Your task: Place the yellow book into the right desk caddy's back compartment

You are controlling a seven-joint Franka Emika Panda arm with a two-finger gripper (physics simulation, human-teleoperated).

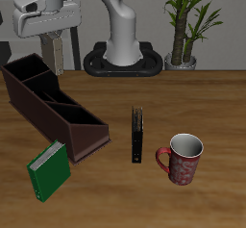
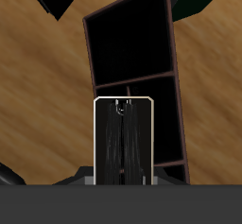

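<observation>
The yellow book is held clamped, hanging upright, in the end effector, above the far end of the right desk caddy on the worktop. The carry-and-align step appears in hand; next, the book should be centred over the back compartment, lowered and let go. No writing can be read, though the cover seen from the wrist is too dark to be sure.

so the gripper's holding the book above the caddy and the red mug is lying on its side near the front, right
Not quite: the exterior view shows the red mug standing upright, opening up. The rest holds: the gripper holds the yellow book above the right desk caddy.
</observation>
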